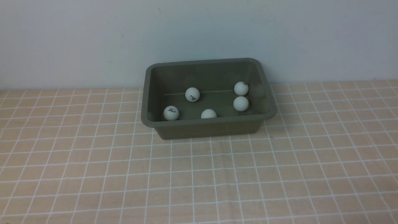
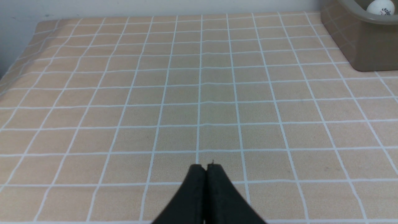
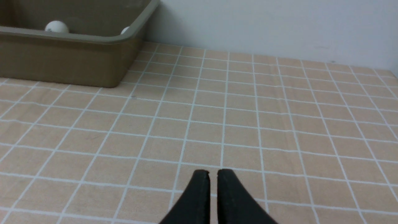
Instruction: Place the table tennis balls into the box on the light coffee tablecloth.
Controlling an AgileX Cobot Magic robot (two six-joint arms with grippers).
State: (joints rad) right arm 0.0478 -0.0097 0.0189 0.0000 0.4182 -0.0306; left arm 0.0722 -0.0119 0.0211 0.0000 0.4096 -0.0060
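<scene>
The olive-green box (image 1: 206, 130) stands on the light coffee tablecloth (image 1: 199, 180) near the back wall. Several white table tennis balls lie inside it, among them one at the near left corner (image 1: 171, 113), one in the middle (image 1: 192, 94) and one at the far right (image 1: 241, 88). Neither arm appears in the front view. In the left wrist view my left gripper (image 2: 205, 168) is shut and empty above bare cloth, with the box (image 2: 357, 46) and a ball (image 2: 381, 7) far off. My right gripper (image 3: 213, 173) is shut with only a slit between its fingertips, holding nothing, well short of the box (image 3: 62, 62).
A pale wall (image 1: 199, 37) rises directly behind the box. In the left wrist view the cloth falls away at the table's edge (image 2: 18, 56).
</scene>
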